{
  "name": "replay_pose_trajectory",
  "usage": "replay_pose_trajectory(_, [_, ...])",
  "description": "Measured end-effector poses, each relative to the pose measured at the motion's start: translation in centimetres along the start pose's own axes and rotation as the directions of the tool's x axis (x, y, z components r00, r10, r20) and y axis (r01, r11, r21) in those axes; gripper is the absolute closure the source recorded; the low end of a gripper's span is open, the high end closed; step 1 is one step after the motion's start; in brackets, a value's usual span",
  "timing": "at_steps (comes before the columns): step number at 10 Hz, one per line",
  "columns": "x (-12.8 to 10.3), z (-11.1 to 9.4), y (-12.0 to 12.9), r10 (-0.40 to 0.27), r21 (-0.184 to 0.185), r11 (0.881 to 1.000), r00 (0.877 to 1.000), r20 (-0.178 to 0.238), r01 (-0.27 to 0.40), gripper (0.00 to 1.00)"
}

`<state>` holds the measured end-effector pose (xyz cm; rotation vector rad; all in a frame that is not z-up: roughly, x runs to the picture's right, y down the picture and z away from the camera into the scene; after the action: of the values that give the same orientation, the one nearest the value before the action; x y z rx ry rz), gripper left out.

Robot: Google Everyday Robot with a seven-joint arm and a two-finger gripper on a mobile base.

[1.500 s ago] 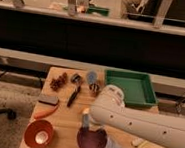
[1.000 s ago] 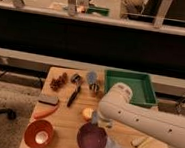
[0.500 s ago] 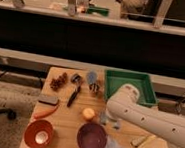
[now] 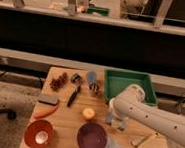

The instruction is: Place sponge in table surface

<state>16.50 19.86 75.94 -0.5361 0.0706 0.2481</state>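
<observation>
Swung right, off purple bowl (image 4: 91, 138) | my claw (image 4: 116, 119) low over counter (image 4: 68, 120), grip state I cannot tell | pale yellowish sponge (image 4: 117, 123) seemingly right at claw | soft, light, squashy; pinch mid-body.

Pale yellowish sponge (image 4: 111, 119) at claw (image 4: 116, 122), table (image 4: 67, 123) mid-right.

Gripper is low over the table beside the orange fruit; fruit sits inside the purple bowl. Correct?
No. Camera view shows the orange fruit on the table, behind the purple bowl, not inside it. The gripper is low beside the fruit, as stated.
</observation>
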Motion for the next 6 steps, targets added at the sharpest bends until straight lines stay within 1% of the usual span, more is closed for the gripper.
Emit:
replay_pose_trajectory(4, [2.3, 1.6, 0.1, 0.076, -0.042, 0.996, 0.997, -0.021, -0.077, 0.8])
replay_pose_trajectory(6, [3.0, 2.2, 0.2, 0.103, -0.051, 0.993, 0.994, -0.04, -0.105, 0.8])
